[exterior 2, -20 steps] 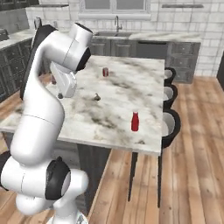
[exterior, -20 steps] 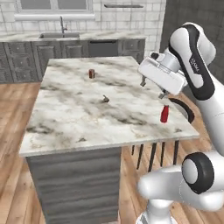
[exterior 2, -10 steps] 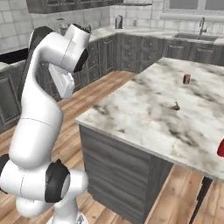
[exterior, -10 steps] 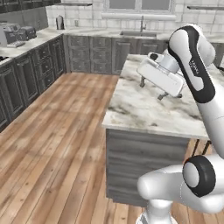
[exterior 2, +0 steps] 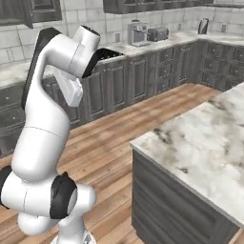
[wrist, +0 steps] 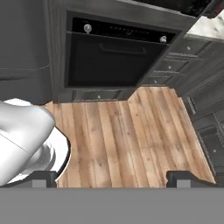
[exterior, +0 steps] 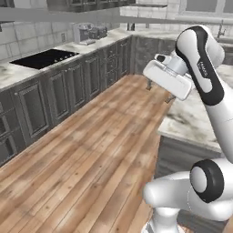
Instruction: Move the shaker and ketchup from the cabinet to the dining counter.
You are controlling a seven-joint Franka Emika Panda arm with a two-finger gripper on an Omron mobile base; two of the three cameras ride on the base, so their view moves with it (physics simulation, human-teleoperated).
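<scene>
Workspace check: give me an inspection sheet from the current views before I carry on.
Surface: dining counter, white marble veined grey, the corner in view bare.
Job's things: nothing seen of the ketchup or shaker; dark wall cabinet at top left of the right base view.
Clutter: coffee machine and toaster on the far worktop.
Grippers: gripper open, empty, above the wooden floor.
Cables: nothing seen.
Surroundings: black cooktop, built-in oven, grey base cabinets.

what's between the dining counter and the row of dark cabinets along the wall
Only bare wooden floor lies between the dining counter and the dark base cabinets, in both base views.
</scene>
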